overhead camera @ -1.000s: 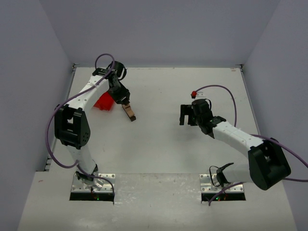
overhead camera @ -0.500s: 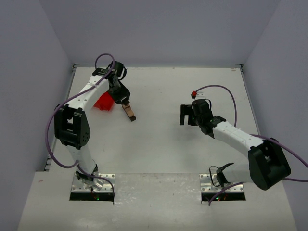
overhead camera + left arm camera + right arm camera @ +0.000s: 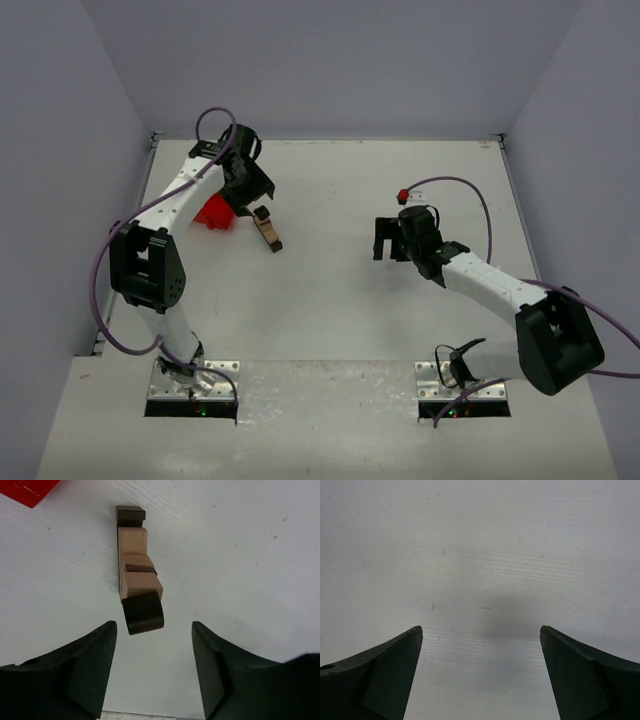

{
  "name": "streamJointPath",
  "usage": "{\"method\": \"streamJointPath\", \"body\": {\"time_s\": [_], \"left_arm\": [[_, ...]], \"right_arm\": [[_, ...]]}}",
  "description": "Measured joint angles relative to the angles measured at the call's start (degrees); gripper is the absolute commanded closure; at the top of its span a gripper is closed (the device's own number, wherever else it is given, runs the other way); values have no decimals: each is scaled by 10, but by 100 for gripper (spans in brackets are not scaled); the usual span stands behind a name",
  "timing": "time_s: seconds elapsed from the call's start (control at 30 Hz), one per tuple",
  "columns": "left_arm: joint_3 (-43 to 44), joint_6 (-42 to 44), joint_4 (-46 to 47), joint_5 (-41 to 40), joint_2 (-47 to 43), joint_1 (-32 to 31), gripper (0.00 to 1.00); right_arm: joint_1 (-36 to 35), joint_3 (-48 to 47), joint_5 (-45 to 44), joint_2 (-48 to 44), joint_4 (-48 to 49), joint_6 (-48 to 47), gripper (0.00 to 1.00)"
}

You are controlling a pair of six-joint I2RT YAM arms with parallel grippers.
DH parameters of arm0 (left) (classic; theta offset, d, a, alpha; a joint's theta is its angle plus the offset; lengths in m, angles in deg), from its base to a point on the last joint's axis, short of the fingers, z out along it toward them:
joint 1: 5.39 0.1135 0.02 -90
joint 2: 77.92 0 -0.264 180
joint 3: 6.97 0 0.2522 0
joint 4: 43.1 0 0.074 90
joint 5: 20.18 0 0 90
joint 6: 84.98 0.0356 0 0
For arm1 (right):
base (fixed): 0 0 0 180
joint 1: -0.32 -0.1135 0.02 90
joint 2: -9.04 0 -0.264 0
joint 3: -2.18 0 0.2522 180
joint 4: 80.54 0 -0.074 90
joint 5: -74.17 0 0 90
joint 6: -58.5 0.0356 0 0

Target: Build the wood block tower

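The red bin (image 3: 214,213) sits at the table's far left, at about 9 o'clock from the tower (image 3: 268,231) and near it. The left gripper (image 3: 251,198) hangs just above and beside the tower's top, and the tower lies at about 5 o'clock from it in the top view. Its jaws stand partly apart and hold nothing. In the wrist view the column runs off towards 12 o'clock, and its dark top cube (image 3: 144,612) shows free table on both sides inside the fingers (image 3: 85,672). That cube looks slightly twisted on the tan one under it. The tower's long axis is probably upright, and the camera's slant draws it out from 11 to 5 o'clock.

The left arm is much the nearer. The right gripper (image 3: 386,240) is well apart at 3 o'clock from the tower, spread wide over bare table.

A second ago the left jaws were narrow on the tower's top. They have since parted and drawn back towards 11 o'clock, leaving the dark cube on the stack. The right arm has not moved. Any retreat probably has to go up and away at 11 o'clock so it does not brush the column.
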Motion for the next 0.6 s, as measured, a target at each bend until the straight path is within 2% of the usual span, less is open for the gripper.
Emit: {"method": "streamJointPath", "body": {"time_s": [0.1, 0.27, 0.43, 0.6], "left_arm": [[-5, 3, 8, -2, -9, 0, 14], [-75, 3, 51, -7, -70, 0, 0], [-124, 4, 87, -13, -127, 0, 0], [-155, 12, 140, -12, -141, 0, 0]], "right_arm": [[0, 0, 2, 0, 0, -2, 1], [0, 0, 15, 0, 1, -6, 1], [1, 0, 26, 0, 1, -7, 1], [0, 0, 52, 5, 11, -24, 1]]}}
